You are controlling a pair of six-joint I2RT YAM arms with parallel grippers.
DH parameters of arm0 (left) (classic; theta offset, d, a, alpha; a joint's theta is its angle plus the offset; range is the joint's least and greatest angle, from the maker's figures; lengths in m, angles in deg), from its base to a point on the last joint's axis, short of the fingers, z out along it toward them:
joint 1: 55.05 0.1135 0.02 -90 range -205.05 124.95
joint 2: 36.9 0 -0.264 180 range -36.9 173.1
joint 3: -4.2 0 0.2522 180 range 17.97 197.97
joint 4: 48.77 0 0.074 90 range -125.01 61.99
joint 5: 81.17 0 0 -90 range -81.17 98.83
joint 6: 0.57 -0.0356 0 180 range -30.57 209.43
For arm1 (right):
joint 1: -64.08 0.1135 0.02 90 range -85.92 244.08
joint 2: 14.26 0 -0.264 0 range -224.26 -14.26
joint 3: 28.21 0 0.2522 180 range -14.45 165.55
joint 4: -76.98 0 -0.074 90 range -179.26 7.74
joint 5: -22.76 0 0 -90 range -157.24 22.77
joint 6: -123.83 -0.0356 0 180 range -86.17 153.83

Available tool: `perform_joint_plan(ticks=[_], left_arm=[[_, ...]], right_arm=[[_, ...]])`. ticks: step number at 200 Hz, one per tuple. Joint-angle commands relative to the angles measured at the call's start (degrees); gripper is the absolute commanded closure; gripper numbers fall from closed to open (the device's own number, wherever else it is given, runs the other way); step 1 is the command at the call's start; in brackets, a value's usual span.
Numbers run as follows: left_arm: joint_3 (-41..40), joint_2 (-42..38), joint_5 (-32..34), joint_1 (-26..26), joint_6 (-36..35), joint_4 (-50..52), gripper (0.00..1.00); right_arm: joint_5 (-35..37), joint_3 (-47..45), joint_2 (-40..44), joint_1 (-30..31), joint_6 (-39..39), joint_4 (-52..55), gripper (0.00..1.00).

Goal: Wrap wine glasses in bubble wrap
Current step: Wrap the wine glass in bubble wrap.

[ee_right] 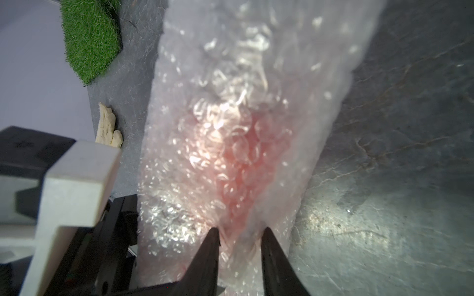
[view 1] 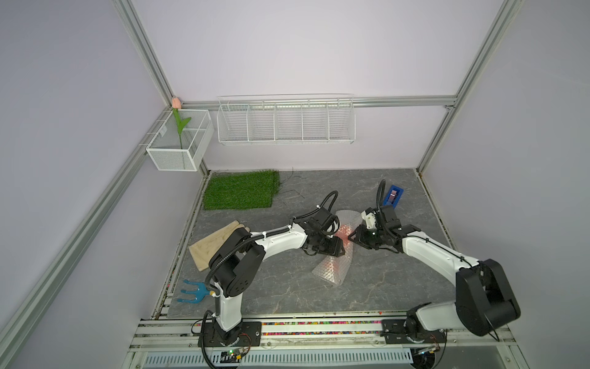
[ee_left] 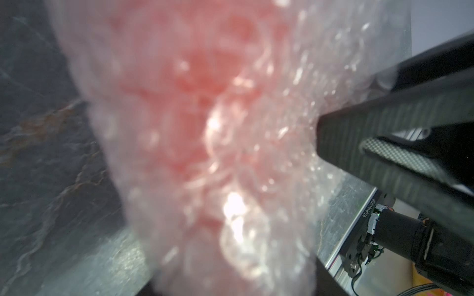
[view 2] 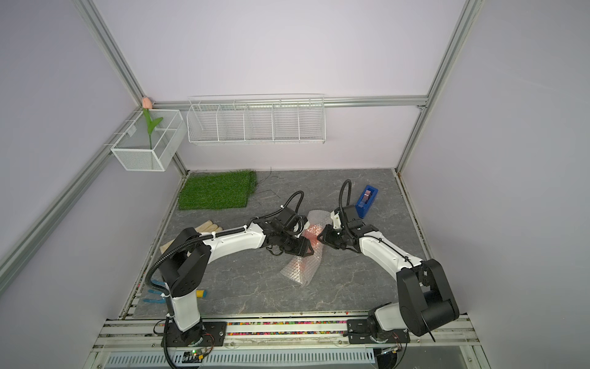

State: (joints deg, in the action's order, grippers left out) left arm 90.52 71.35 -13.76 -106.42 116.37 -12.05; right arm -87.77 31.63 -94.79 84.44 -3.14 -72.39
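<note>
Right hand (ee_right: 241,230) part open at bubble wrap (view 1: 330,271) roll, goblet (view 1: 344,234) inside, long axis front-to-back

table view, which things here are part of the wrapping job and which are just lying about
Part of the job:
- bubble wrap
- red goblet, showing through the wrap

Just lying about:
- grass mat
- glove
- blue hand rake
- blue tape dispenser, untouched
- fake tulip in a mesh box
- wire rack
</note>
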Motion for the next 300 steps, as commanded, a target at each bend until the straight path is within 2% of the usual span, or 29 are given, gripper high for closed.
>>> perform_joint_plan(ticks=[1,71,96,135,155,179,217,300], left_arm=[[1.2,1.2,-0.6,0.1,0.4,-0.6,0.41],[1.2,1.4,-0.5,0.3,1.2,-0.9,0.34],[1.0,1.4,-0.6,0.3,1.3,-1.1,0.34],[0.7,1.3,-0.7,0.2,1.5,-1.3,0.33],[1.0,1.6,-0.2,0.2,1.5,-0.7,0.32],[0.4,1.3,-0.5,0.2,1.4,-1.8,0.24],[-1.4,-0.1,-2.5,0.2,0.7,-4.6,0.18],[-1.6,0.2,-2.5,0.1,1.2,-4.8,0.08]], right_arm=[[0.5,0.9,1.5,0.4,1.2,1.8,0.69],[1.1,-0.1,1.5,0.4,1.2,1.4,0.69],[1.0,-0.6,1.6,0.3,1.0,0.8,0.84],[0.3,-0.7,1.4,0.4,0.8,0.4,0.93],[0.2,-0.3,2.1,0.3,0.6,0.9,0.93],[0.1,0.2,3.8,0.4,0.5,1.9,0.93],[-0.6,0.8,5.3,0.4,0.3,2.3,0.93],[-1.9,-0.1,1.8,1.8,-3.2,-2.2,0.93]])
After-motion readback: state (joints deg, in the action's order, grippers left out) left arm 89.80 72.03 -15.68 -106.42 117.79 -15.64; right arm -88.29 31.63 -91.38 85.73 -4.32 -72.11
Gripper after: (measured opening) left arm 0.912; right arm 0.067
